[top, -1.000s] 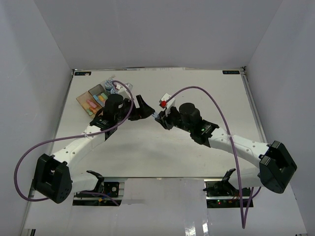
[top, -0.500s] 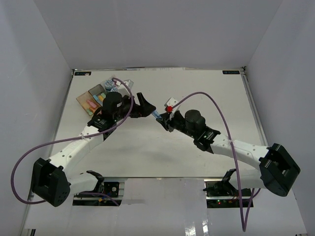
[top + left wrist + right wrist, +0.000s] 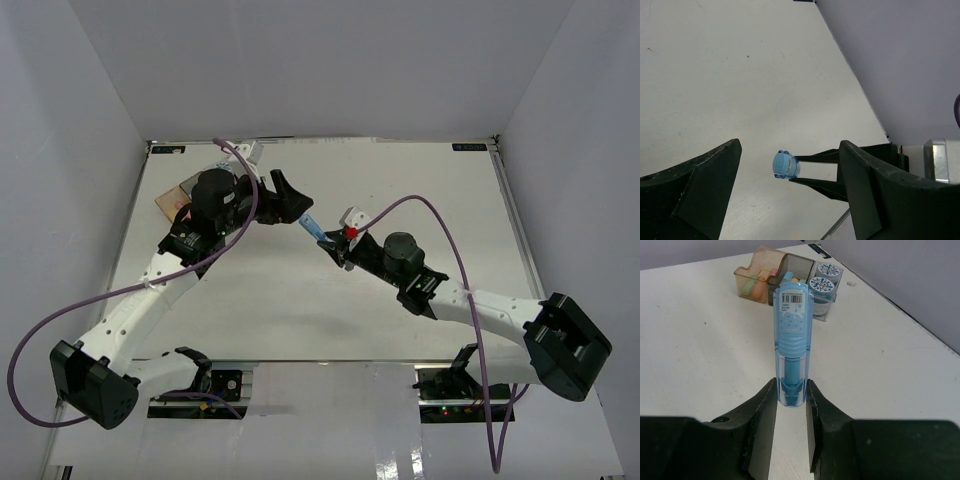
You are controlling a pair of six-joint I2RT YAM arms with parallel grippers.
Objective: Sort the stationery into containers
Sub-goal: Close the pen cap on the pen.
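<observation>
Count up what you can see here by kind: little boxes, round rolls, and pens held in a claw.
3 little boxes
2 round patterned rolls
1 blue pen, held in the right claw
Total: 6
The loose pens lying inside the boxes are too crowded to count.

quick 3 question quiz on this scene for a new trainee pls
1. True or false: the right gripper is shut on the blue stick.
2. Pick one. The left gripper is: A) open, with the stick's end in front of its gap; B) shut on a roll; C) shut on a green stick.
3. Fill in: the clear bin holds ___ patterned rolls.

Key: 1 true; 2 A; 3 two.
</observation>
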